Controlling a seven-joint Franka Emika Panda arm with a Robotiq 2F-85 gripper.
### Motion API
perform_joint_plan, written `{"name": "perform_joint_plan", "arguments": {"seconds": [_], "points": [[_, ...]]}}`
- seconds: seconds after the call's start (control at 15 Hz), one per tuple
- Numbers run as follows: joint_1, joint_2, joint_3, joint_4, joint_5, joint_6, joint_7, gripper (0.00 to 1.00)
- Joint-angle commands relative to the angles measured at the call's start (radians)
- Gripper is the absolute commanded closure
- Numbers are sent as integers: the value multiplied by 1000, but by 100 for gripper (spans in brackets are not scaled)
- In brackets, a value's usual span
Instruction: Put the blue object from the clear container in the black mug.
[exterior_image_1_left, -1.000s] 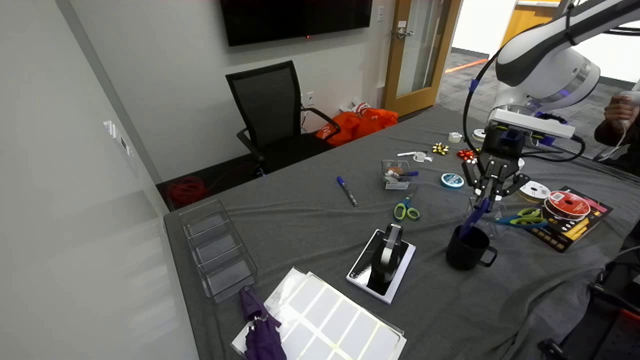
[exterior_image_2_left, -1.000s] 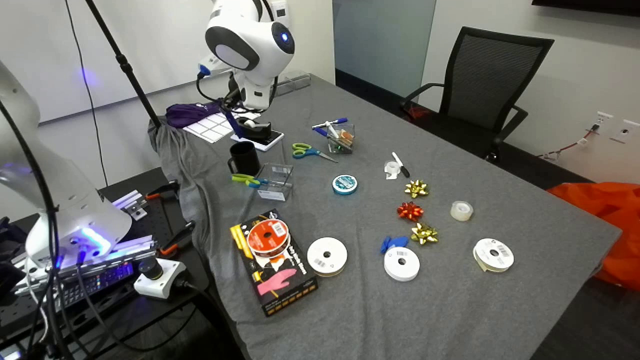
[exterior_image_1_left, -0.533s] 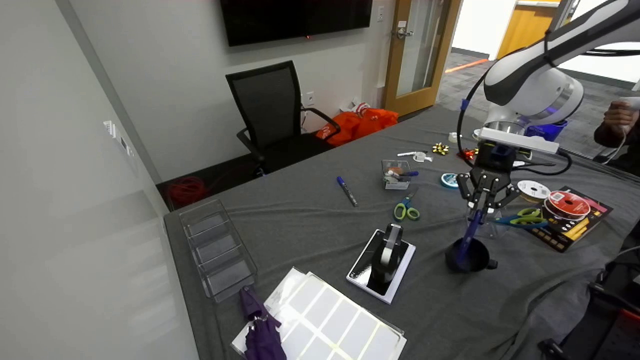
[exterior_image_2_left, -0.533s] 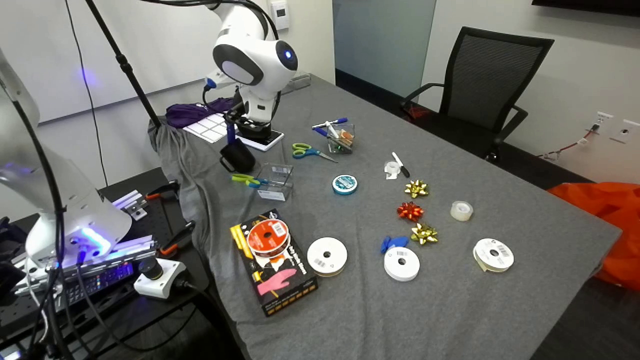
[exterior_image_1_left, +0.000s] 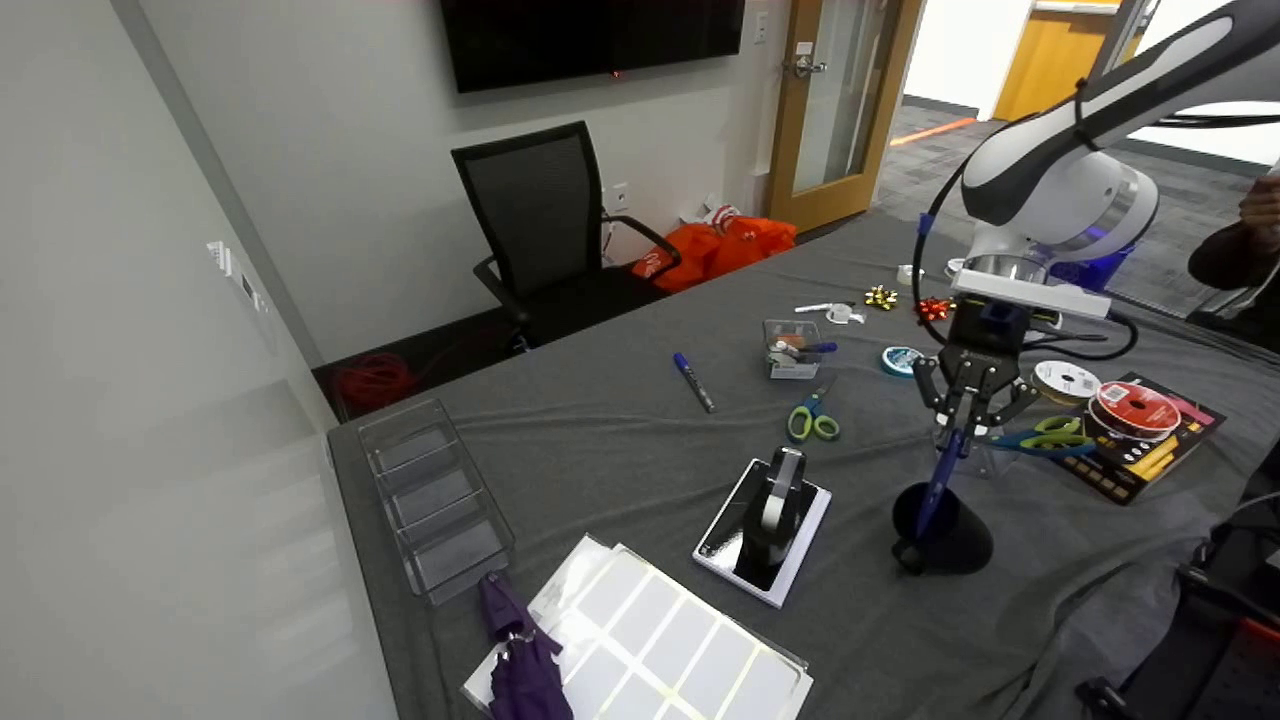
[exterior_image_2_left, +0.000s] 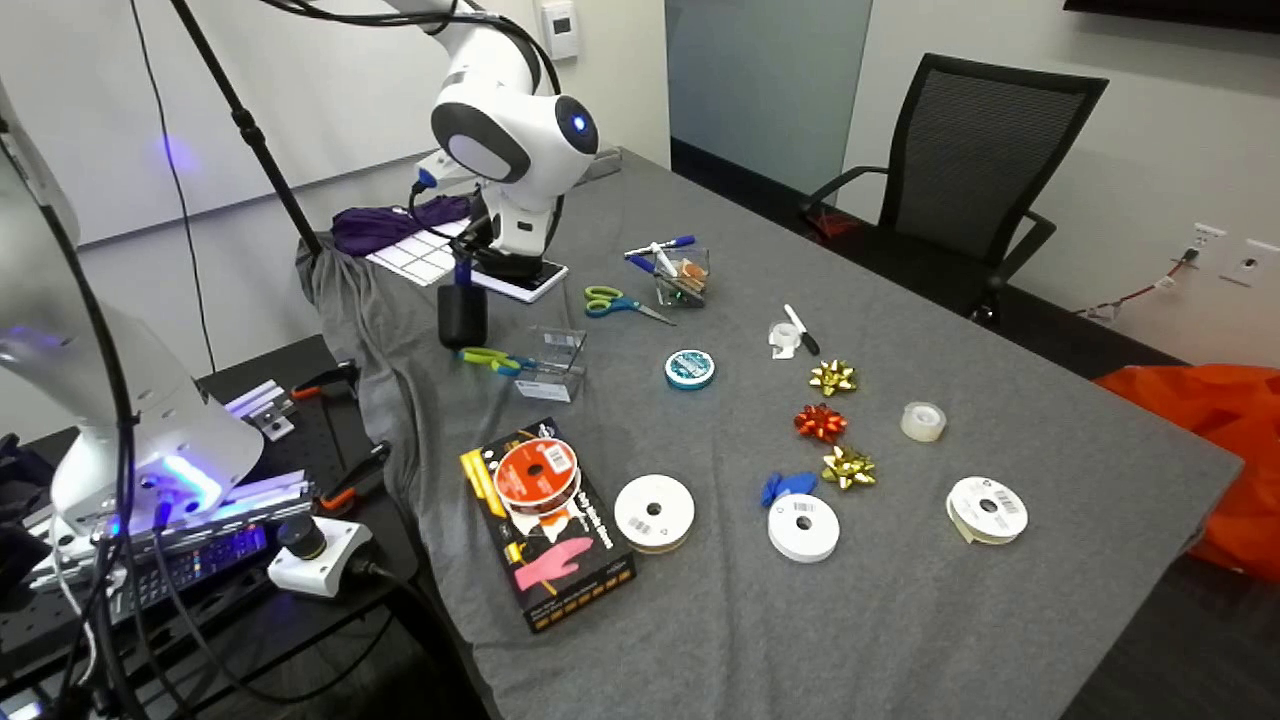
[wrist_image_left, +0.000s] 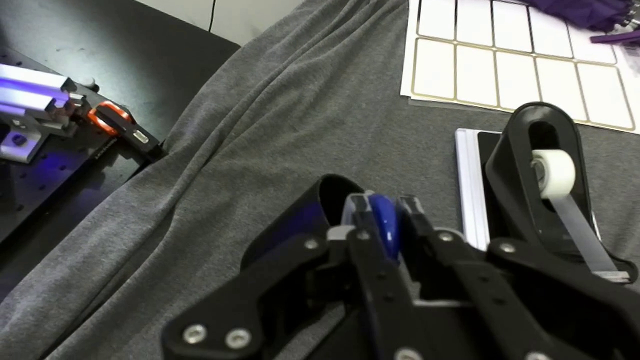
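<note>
My gripper (exterior_image_1_left: 962, 418) is shut on the slim blue object (exterior_image_1_left: 938, 488), whose lower end reaches into the mouth of the black mug (exterior_image_1_left: 958, 540). The mug is tipped over, mouth toward the gripper side, handle low at the left. In an exterior view the blue object (exterior_image_2_left: 462, 271) stands above the mug (exterior_image_2_left: 463, 318). In the wrist view the fingertips (wrist_image_left: 384, 202) pinch the blue object (wrist_image_left: 386, 225), and the tilted mug (wrist_image_left: 295, 222) shows behind the left finger. The object's far end is hidden there.
A clear container (exterior_image_2_left: 548, 388) with green-handled scissors (exterior_image_2_left: 492, 360) stands close to the mug. A black tape dispenser (exterior_image_1_left: 775, 510) on a white-edged box, label sheets (exterior_image_1_left: 650, 640), another clear container with pens (exterior_image_1_left: 793, 368), and a black box with a red spool (exterior_image_2_left: 537, 474) are around.
My gripper has moved down and slightly left in an exterior view with the blue object. The mug has gone from upright to tipped, and its handle has swung from right to lower left.
</note>
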Motion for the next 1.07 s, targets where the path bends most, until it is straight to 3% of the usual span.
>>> {"name": "perform_joint_plan", "arguments": {"seconds": [0.0, 0.4, 1.0], "points": [[-16, -40, -19, -14, -50, -40, -4, 96], [-63, -102, -62, -31, -178, -138, -91, 96], [-68, -111, -64, -67, -204, -79, -123, 96]]}}
